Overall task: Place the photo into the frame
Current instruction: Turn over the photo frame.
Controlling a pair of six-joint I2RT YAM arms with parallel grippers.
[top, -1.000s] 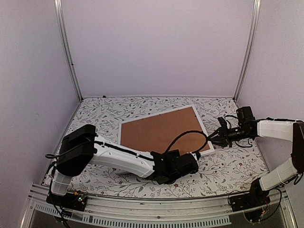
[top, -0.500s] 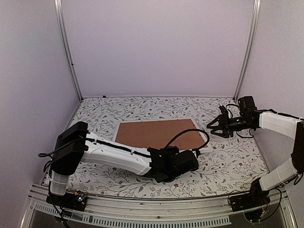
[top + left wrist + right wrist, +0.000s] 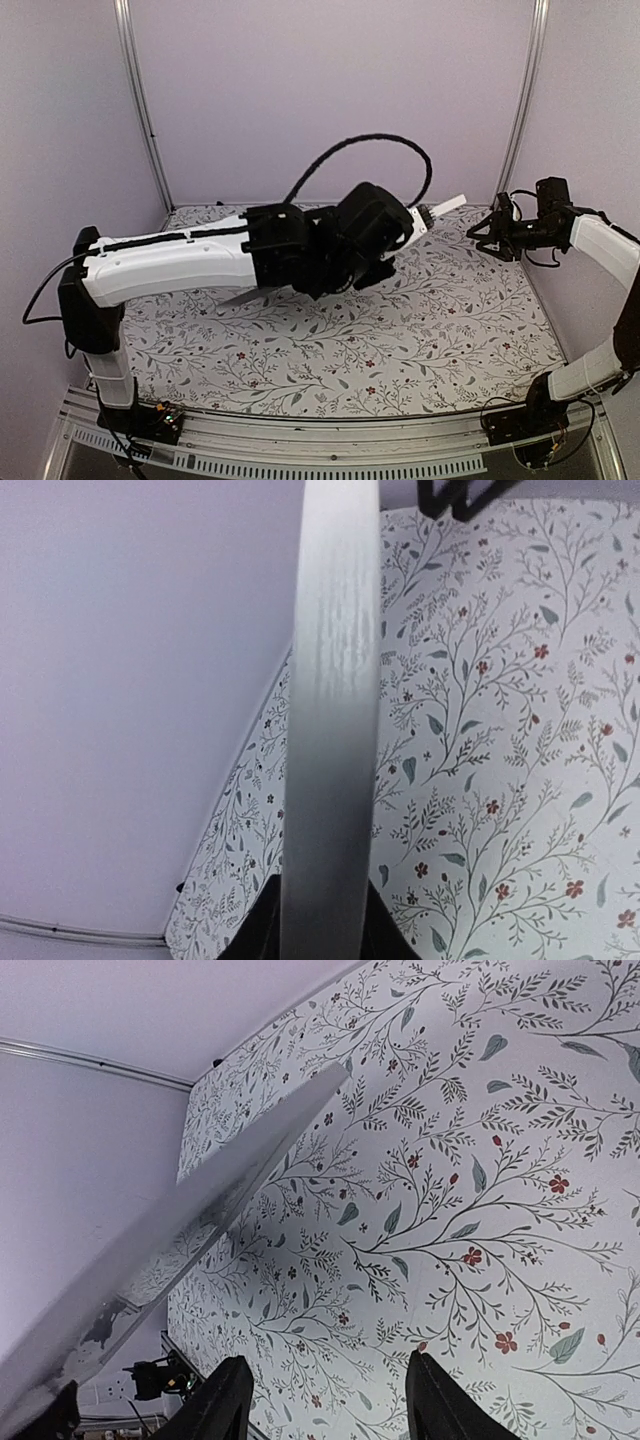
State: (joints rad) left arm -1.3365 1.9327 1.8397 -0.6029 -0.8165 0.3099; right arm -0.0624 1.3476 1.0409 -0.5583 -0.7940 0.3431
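So the frame (image 3: 330, 730) is up off the table (image 3: 400, 330) right now, turned nearly edge-on to the overhead camera, so all you get is a thin white sliver. The left claw (image 3: 420, 218) is clamped on its rim: in the left wrist view the white edge comes straight up out from between the dark fingers and runs away up the picture. What matters for the next move, I reckon, is how that long edge lies. From above it slants from a low end under the left forearm up to a high corner, and that high corner points pretty much straight at the right claw (image 3: 497, 232). The right claw sits just past that corner, near it but not touching, with its jaws spread and nothing between them. Its wrist camera shows the frame as a grey slab off to one side, leaning over the table, and only floral cloth between the fingers. So the left claw carries the whole weight from up near the high end, and the right is the free one, closest to the loose corner if a second grip or a steadying push is wanted. The photo I can't find anywhere, beside the frame or under it, and whether it's hidden behind the frame I can't tell.
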